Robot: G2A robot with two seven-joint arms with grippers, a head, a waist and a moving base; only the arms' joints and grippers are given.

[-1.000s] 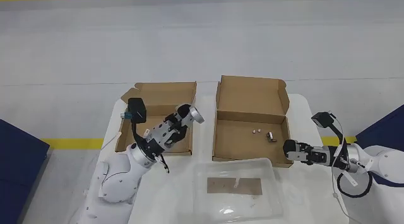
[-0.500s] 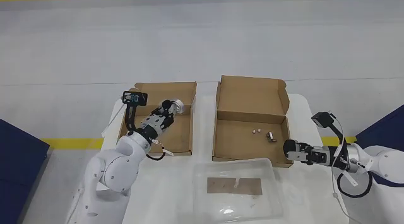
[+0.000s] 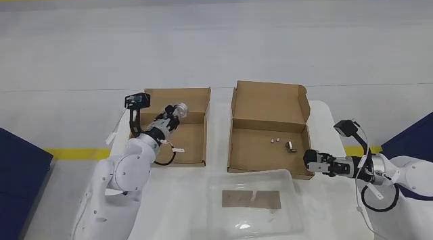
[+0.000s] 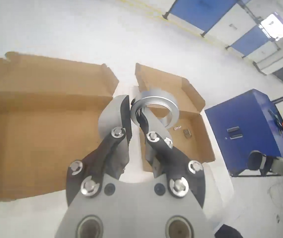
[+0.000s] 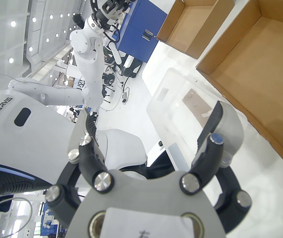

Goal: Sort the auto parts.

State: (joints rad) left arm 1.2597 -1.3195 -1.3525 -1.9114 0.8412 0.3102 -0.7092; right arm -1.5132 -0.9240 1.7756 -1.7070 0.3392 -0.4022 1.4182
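The left gripper (image 4: 131, 111) is positioned over the left cardboard box (image 3: 191, 140). Its jaws are narrow and clamped on the rim of a metal ring (image 4: 154, 93), which is held in the air above the box.

The right gripper (image 5: 151, 108) is beside the front right corner of the right cardboard box (image 3: 260, 151), with its jaws wide and holding nothing. Small parts (image 3: 289, 146) lie on that box's floor.

A clear plastic bin (image 3: 215, 203) stands on the desk (image 3: 218, 147) just in front of the right box.

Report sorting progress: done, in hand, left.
Done: a few small parts lie in the right box. In hand: the left gripper is shut on a metal ring over the left box. Left: releasing the ring; no parts lie in the clear bin; the right gripper is open, empty.
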